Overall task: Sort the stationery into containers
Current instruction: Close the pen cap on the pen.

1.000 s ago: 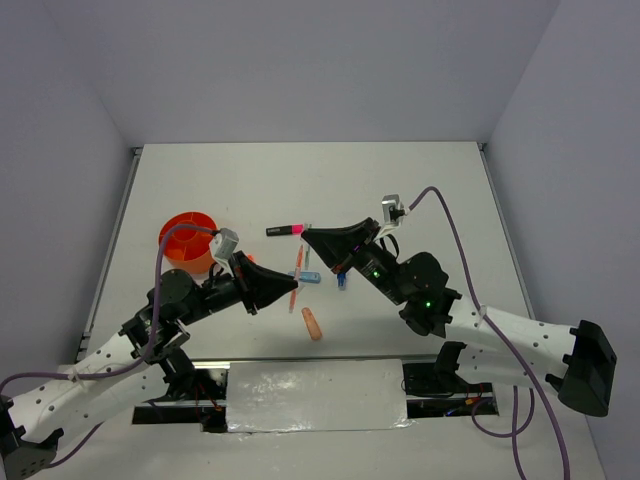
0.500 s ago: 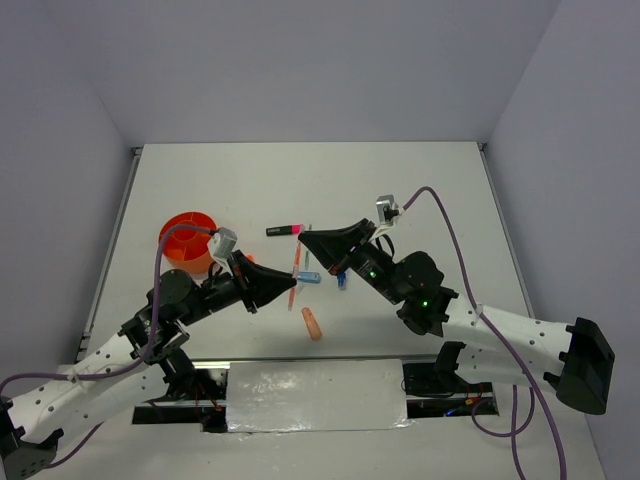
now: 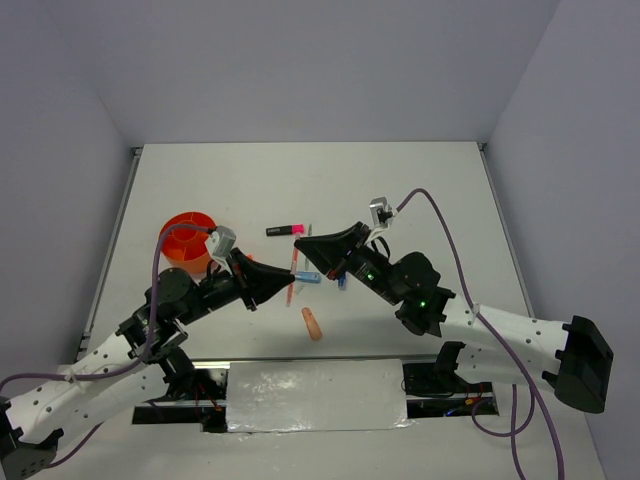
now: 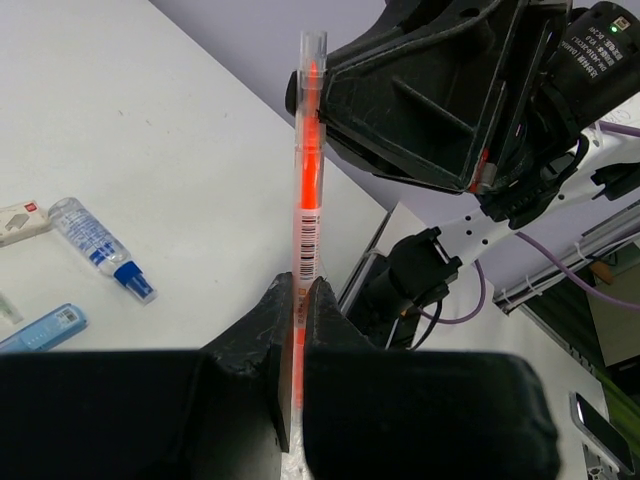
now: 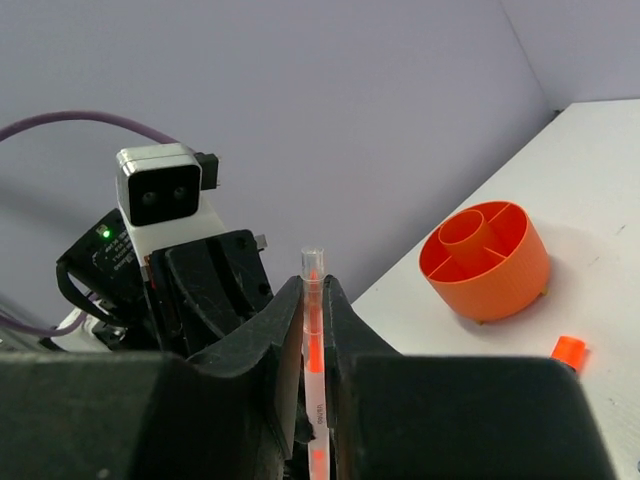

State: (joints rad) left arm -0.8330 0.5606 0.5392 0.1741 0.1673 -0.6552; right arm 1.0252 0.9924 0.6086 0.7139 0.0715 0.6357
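Handover in mid-air, folks; the orange pen (image 4: 308,190) stands upright between both arms, above the table (image 3: 400,190) and well apart from the orange tub (image 3: 170,235). The left gripper (image 4: 297,290) has its fingers clamped on the pen's lower barrel; the right gripper (image 5: 313,290) has its fingers close on either side of the same pen, and whether they pinch it or merely flank it I cannot tell.

Danger, as I judge it: if either arm pulls away while both are pinching, that thin barrel could flex, twist in the grip or get yanked loose; if both ease off together, it drops to the table; and a pen that pivots in the left pads could come to the tub tilted and miss its compartment.

Head count: one tub; one orange pen; one pink-capped highlighter (image 3: 285,231); one peach eraser (image 3: 313,324); two blue ones, a clear bottle with a blue nozzle cap and a pale blue marker (image 4: 45,328); one white block (image 4: 20,220); one orange cap (image 5: 568,352) at the edge of the right wrist view.
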